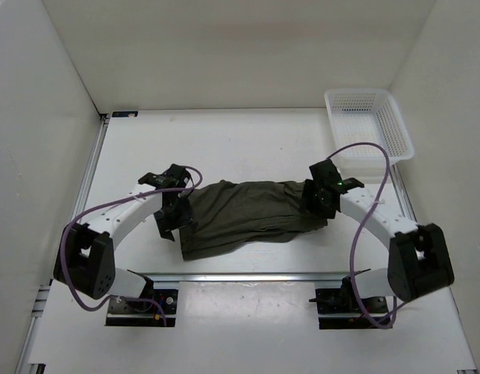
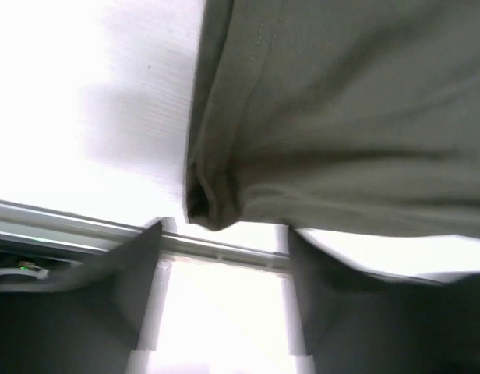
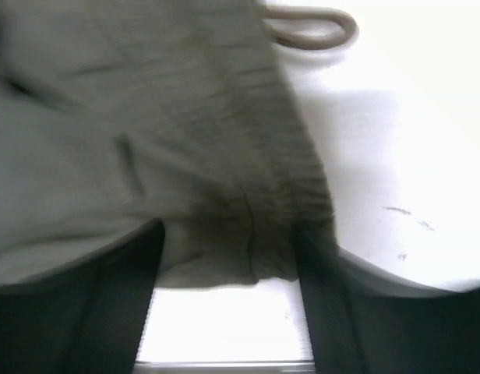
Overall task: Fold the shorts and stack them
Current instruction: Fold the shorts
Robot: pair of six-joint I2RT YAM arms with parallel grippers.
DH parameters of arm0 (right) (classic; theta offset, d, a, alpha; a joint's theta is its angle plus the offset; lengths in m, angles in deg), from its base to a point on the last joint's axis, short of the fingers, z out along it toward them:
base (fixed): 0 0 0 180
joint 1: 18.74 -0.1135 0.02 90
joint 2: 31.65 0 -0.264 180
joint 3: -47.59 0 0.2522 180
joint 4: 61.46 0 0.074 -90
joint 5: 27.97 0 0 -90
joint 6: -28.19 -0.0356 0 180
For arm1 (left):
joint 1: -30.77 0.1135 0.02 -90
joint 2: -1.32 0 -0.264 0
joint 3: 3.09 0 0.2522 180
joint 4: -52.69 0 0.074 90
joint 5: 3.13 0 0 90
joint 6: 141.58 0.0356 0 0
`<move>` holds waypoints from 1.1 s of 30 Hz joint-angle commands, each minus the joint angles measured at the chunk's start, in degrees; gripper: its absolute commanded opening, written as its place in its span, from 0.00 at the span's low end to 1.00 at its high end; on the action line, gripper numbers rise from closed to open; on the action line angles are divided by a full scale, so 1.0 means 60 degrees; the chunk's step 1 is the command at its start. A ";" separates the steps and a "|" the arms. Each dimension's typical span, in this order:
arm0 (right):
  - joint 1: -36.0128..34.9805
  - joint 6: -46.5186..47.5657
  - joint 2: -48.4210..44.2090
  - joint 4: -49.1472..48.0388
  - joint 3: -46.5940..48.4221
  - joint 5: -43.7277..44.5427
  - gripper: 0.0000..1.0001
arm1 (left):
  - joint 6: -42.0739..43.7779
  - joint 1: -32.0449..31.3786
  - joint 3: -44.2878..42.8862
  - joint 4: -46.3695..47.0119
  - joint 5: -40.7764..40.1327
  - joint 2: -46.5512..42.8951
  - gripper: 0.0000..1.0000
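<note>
Shorts [image 1: 240, 214] lie crumpled mid-surface [image 1: 224, 148], stretched between both arms. Left gripper [image 1: 171, 222] sits at the hem corner on its side, jaws apart, cloth loose between them. Right gripper [image 1: 318, 204] is at the waistband end, fabric bunched between its parted jaws; blurry, cannot tell if pinched. White basket [image 1: 397, 132] stands apart at far right.

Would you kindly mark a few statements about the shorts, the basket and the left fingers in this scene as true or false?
1. The shorts lie on the table, outside the basket. True.
2. The basket holds a folded pair. False: nothing shows inside it.
3. The basket stands at the table's far right corner. True.
4. The left fingers are shut. False: they stand apart, with the shorts' corner just beyond them.
</note>
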 commanded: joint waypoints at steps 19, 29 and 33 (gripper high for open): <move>0.2322 0.1582 0.0669 -0.1287 -0.0091 -0.3423 0.95 | 0.0349 0.0664 -0.0646 0.1311 -0.0273 0.1789 0.93; 0.2322 0.1216 0.1283 -0.2197 -0.0754 -0.3073 0.50 | 0.0832 0.1237 -0.0220 0.2541 0.0633 0.2552 0.77; 0.2322 0.1216 0.1504 -0.2110 -0.0418 -0.3175 0.11 | 0.0936 0.1237 -0.0309 0.2630 0.0986 0.2859 0.70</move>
